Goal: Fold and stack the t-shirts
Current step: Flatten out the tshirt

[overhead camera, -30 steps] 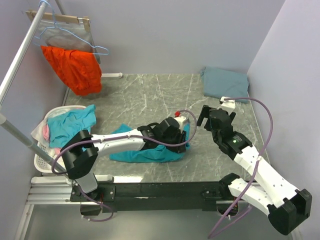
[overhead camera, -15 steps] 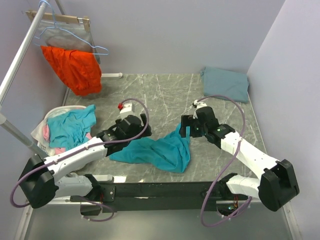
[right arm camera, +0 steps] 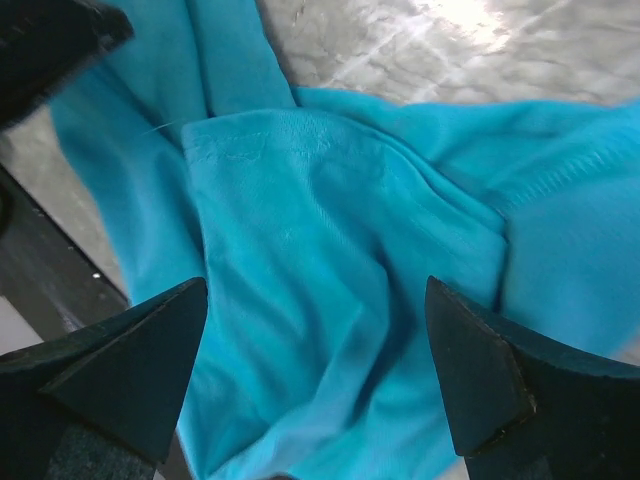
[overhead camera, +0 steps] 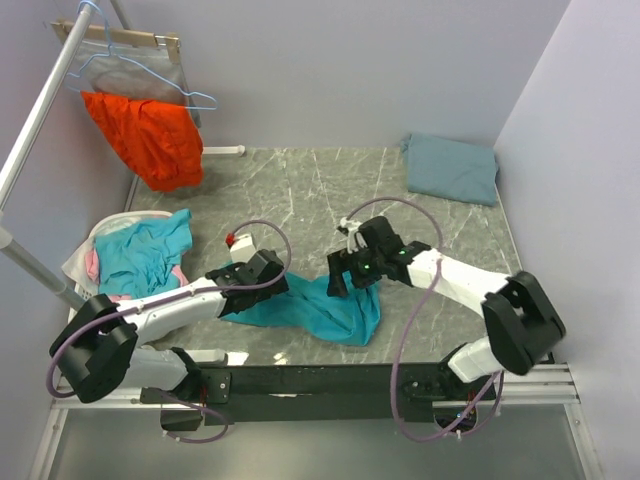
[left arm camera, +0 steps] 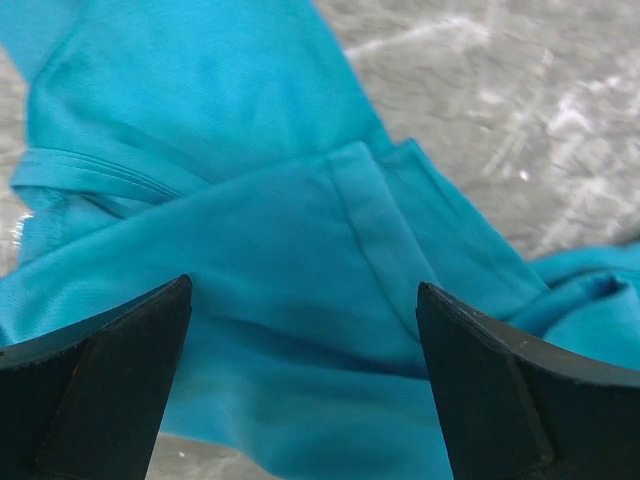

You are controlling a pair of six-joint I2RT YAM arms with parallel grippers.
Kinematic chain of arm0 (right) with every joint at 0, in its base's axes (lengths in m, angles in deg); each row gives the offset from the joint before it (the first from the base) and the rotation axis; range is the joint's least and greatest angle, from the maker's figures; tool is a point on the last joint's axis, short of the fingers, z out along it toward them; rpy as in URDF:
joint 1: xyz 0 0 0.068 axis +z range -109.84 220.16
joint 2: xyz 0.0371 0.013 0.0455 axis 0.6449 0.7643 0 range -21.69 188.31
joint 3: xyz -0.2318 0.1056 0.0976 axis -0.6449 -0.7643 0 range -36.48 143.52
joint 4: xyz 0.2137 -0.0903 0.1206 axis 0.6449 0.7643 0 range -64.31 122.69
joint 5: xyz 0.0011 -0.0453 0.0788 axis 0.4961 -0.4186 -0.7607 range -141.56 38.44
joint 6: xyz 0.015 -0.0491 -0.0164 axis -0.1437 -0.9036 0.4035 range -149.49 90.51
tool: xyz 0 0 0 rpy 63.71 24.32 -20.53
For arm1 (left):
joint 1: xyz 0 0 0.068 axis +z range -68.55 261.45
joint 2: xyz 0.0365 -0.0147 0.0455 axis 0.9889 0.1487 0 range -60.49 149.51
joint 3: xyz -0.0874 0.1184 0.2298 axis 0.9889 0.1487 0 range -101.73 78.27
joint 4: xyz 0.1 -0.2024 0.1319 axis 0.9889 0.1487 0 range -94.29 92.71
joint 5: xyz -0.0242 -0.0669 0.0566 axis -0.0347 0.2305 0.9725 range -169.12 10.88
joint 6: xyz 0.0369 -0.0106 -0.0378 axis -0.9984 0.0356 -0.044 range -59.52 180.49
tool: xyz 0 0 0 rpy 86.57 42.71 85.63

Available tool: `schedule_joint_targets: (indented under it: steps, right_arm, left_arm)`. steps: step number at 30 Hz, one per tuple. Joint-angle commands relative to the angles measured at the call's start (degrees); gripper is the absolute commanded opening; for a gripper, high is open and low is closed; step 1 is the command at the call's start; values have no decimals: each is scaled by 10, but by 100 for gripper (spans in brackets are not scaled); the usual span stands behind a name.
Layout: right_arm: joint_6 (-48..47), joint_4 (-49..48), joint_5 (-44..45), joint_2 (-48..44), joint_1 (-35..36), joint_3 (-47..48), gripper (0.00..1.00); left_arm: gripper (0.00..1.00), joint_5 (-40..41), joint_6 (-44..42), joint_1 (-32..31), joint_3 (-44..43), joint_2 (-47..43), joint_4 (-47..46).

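A bright teal t-shirt (overhead camera: pixel 322 308) lies crumpled on the marble table near the front edge. My left gripper (overhead camera: pixel 272 284) is open just over its left part; in the left wrist view the teal cloth (left arm camera: pixel 300 230) with a hem fold fills the space between my fingers (left arm camera: pixel 302 290). My right gripper (overhead camera: pixel 338 283) is open over the shirt's upper middle; the right wrist view shows rumpled teal cloth (right arm camera: pixel 320 260) under the open gripper (right arm camera: pixel 315 285). A slate grey-blue t-shirt (overhead camera: pixel 452 167) lies folded at the back right corner.
A white laundry basket (overhead camera: pixel 82 318) with more teal and pink cloth (overhead camera: pixel 140 250) stands at the left edge. An orange-red garment (overhead camera: pixel 148 135) hangs on a blue hanger from the rail at the back left. Walls close in at the back and right.
My left gripper drew back leftward across the shirt to its left part. My right arm swung in from the right and lowered onto the shirt. The shirt spread, then stayed as it lay.
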Motion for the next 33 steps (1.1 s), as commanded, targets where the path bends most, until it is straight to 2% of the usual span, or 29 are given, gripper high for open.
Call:
schedule_joint_targets:
  steps: [1,5,6,7,8,9,10,11,12,13,15,16,17,20,25,27,33]
  right_arm:
    - [-22,-24,13,58,26,54,94]
    - [-16,-30,50,116,37,83,88]
    - [-15,-32,57,123,37,85,81]
    - [-14,-33,65,128,37,88,68]
    - [-11,-35,70,135,37,91,63]
    - [-11,-31,74,140,37,93,59]
    - [-13,-29,75,143,38,96,49]
    - [-13,-29,80,144,37,97,42]
    - [-10,-29,85,141,37,96,36]
    - [-10,-30,85,135,37,93,24]
    - [-8,-33,96,103,38,82,12]
    - [-8,-31,103,88,37,77,1]
    - [-5,-23,117,53,37,76,0]
    - [1,3,185,-38,37,72,0]
    - [11,43,356,-193,28,76,0]
    - [12,72,400,-218,10,79,0]
    - [39,113,498,-257,-38,66,0]
  left_arm:
    - [99,19,16,24,11,3,-16]
    - [99,2,-5,57,30,3,-55]
    - [99,-3,-10,60,33,4,-64]
    - [99,-7,-16,64,37,5,-73]
    - [97,-9,-22,71,43,9,-80]
    - [89,-14,-28,73,47,12,-99]
    - [83,-15,-33,74,49,25,-109]
    - [76,-18,-40,80,49,34,-114]
    - [44,-19,-40,83,48,44,-117]
    - [28,-17,-40,84,40,62,-114]
    - [1,-17,-39,84,31,72,-107]
    - [1,-16,-39,85,23,70,-101]
    - [1,-16,-43,84,20,64,-99]
    - [1,-9,-52,84,1,10,-63]
    - [1,8,-88,85,-48,-132,9]
    - [1,25,-96,86,-60,-171,26]
    - [1,52,-96,87,-76,-206,66]
